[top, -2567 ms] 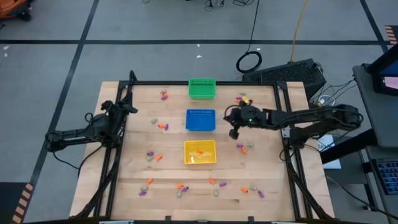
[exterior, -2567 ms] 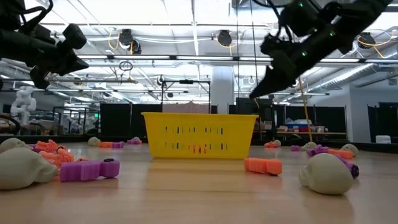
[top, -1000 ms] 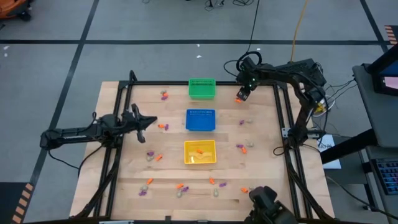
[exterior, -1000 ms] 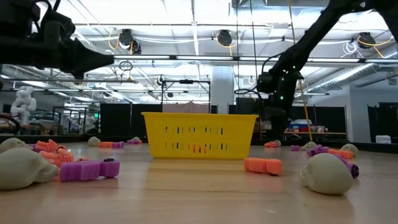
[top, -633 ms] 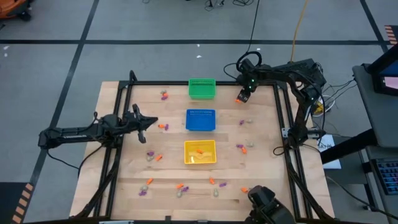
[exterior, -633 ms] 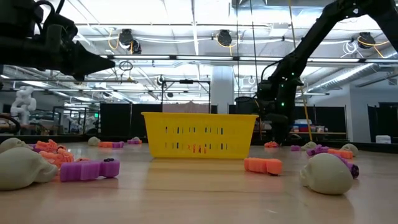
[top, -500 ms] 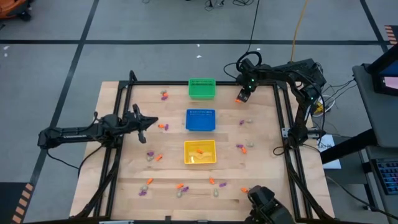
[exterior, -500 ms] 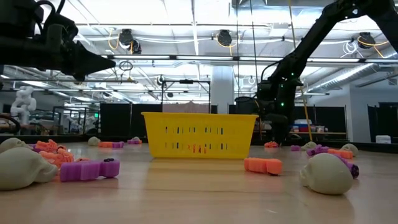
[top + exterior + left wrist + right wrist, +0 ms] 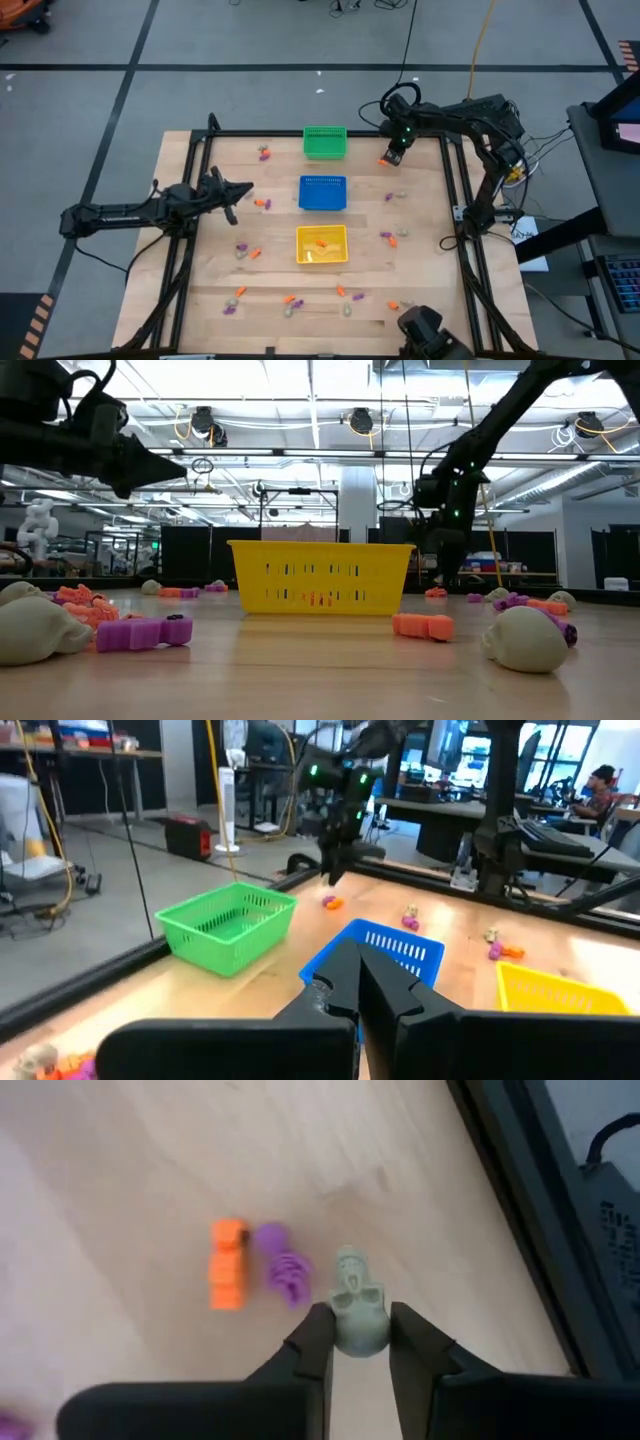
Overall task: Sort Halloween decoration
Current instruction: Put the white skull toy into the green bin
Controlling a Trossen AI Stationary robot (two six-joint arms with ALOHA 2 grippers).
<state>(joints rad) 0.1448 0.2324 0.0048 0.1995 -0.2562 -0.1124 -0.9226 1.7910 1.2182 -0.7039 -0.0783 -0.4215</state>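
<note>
My right end effector (image 9: 350, 1342) has just closed around the pale skull (image 9: 356, 1312); grasp looks secured, so lifting comes next.

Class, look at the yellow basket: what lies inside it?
From above, the yellow basket holds orange trinkets and something pale near one corner. Anything under them is hidden, and their exact count is unclear.

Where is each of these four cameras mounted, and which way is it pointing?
High view: overhead, straight down on the table, both arms and three baskets.
Low view: at tabletop height, facing the yellow basket; arms reach in from above.
Left wrist view: over the shut left claw, toward the green basket and blue basket.
Right wrist view: down past the right claw, either side of a pale skull.
Shared: left wrist and high views both show the right arm.
</note>
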